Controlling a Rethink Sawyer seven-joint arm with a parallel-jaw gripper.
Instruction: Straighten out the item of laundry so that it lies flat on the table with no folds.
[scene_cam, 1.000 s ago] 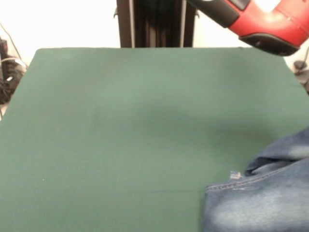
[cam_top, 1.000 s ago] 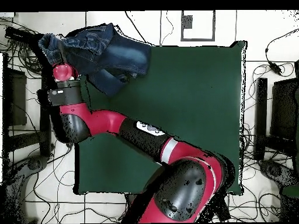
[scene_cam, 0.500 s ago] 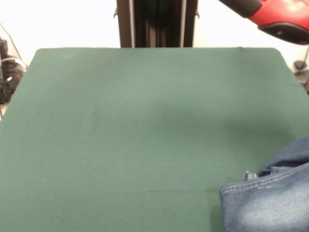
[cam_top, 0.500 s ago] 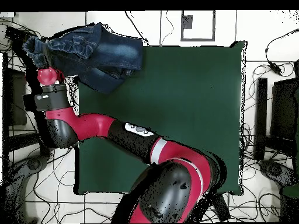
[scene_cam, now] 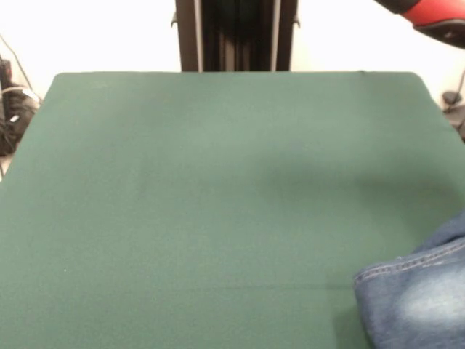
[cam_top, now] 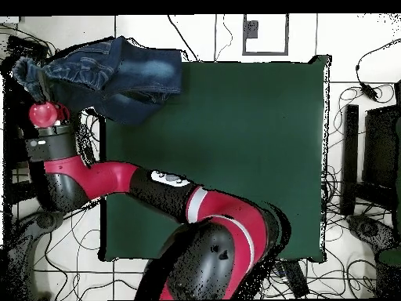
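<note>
The blue denim jeans (cam_top: 125, 74) lie bunched over the far left corner of the dark green table (cam_top: 251, 157) in the overhead view. Part of them hangs past the table's left edge. Their gathered waistband end is lifted at my gripper (cam_top: 37, 88), which points level beyond the red wrist, off the table's left side, and holds the cloth. In the front view only one faded leg of the jeans (scene_cam: 418, 302) shows, at the bottom right corner of the table (scene_cam: 218, 182). The gripper itself is out of the front view.
The red arm (cam_top: 117, 180) reaches across the table's left side from the base at the bottom. A piece of the arm (scene_cam: 436, 11) shows at the front view's top right. The black pedestal (scene_cam: 236, 35) stands behind the table. Cables (cam_top: 23, 227) lie on the floor at the left.
My arm has swung further outward past the table's edge, dragging the jeans with it. In the front view the jeans have slid right and less of them shows.
</note>
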